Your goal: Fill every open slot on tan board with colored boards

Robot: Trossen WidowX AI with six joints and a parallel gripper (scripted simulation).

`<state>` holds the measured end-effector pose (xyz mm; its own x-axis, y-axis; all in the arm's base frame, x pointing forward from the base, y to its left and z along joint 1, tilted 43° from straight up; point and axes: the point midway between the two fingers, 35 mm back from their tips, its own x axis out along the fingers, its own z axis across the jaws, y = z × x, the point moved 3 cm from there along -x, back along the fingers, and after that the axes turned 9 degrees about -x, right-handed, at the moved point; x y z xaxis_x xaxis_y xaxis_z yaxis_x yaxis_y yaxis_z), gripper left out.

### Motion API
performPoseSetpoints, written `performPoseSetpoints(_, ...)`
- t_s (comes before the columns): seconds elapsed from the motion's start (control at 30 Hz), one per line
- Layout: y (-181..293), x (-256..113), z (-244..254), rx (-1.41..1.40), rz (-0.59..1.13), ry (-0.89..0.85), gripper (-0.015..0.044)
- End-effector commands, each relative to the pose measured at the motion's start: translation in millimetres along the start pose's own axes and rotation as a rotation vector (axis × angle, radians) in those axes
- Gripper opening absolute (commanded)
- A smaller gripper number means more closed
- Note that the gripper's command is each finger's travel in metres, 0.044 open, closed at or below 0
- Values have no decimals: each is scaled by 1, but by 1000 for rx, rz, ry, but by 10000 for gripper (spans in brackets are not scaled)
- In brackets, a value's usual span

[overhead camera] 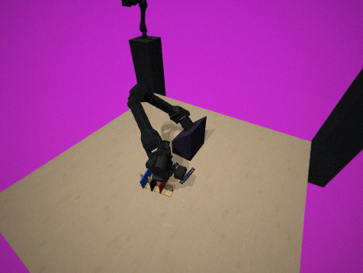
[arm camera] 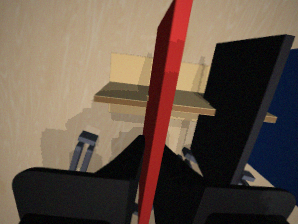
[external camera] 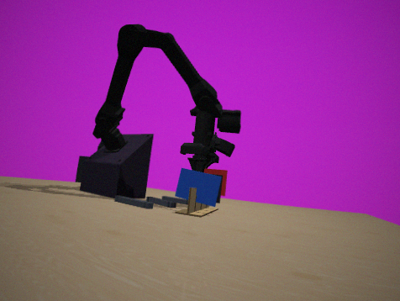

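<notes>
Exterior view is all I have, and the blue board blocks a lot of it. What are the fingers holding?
Observer: The wrist view shows the gripper shut on the red board.

Operator: Is it lined up along the tan board or across it?

Observer: Across; the wrist view shows it crossing the tan board.

Operator: Does the tan board end at the red one?

Observer: No, the wrist view shows it running on past the red board, on the side away from the black board.
</notes>
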<state>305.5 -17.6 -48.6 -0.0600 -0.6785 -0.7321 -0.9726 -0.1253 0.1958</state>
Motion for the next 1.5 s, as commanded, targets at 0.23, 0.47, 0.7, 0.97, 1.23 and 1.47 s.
performPoseSetpoints(0.23,2,1,-1,-17,5,-3,0)
performPoseSetpoints(0.47,1,1,0,-23,5,-3,0)
performPoseSetpoints(0.7,2,2,1,-4,5,-3,0)
performPoseSetpoints(0.97,3,2,0,10,5,-2,0)
performPoseSetpoints(1.23,2,2,-1,-2,5,-2,0)
performPoseSetpoints(1.47,3,1,-1,-15,5,-2,0)
